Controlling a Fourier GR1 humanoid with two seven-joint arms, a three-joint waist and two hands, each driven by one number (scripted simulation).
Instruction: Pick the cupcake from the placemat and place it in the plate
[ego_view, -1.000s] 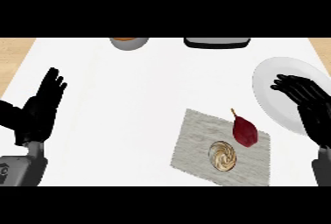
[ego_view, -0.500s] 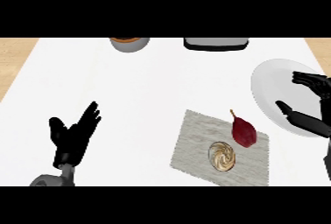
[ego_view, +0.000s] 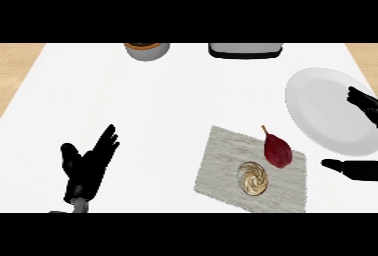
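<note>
Centrally, the cupcake (ego_view: 253, 178) sits on the grey placemat (ego_view: 221, 162), a dark red pear (ego_view: 277, 151) at its 1 o'clock. At 2 o'clock lies the white plate (ego_view: 321, 107) (right hand (ego_view: 357, 169) at its edge, finger posture indeterminable). Left hand (ego_view: 86, 167) at 9 o'clock, fingers spread above the tabletop (ego_view: 148, 110).

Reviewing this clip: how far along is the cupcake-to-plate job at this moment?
Nothing is done yet: the cupcake sits on the placemat beside a dark red pear, and the white plate holds no cupcake. Neither hand holds anything: the right hand shows at the right edge by the plate, and the left hand rests open at lower left. Reach, grasp, lift and placement remain.
</note>
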